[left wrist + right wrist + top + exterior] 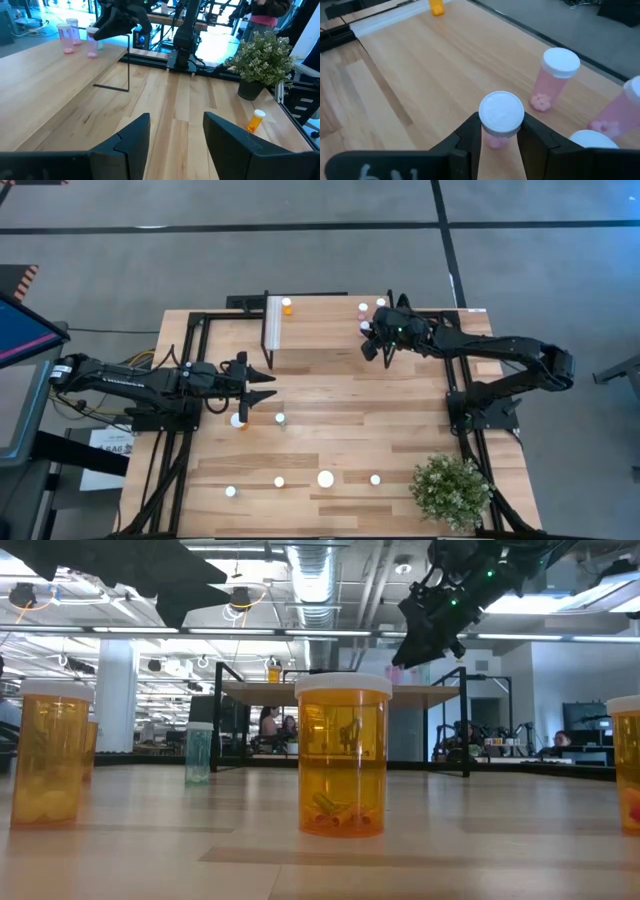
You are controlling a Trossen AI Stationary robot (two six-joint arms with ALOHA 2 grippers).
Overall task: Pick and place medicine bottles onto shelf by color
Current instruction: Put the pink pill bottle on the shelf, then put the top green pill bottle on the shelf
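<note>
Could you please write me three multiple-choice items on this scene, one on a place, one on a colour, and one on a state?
1. Where does the potted plant stand on the table in the high view?
A. near the right arm's side, at the picture's lower edge
B. on the shelf
C. beside the left gripper

2. What colour is the bottle body between the right gripper's fingers?
A. orange
B. pink
C. green

3. How is the left gripper?
A. shut on an orange bottle
B. open, holding nothing
C. shut on the plant

Answers: 1 A, the plant sits at the table's lower right corner. 2 B, the right wrist view shows a pink bottle with a white cap between the fingers, above the shelf. 3 B, the left wrist view shows bare table between the spread fingers.
</note>
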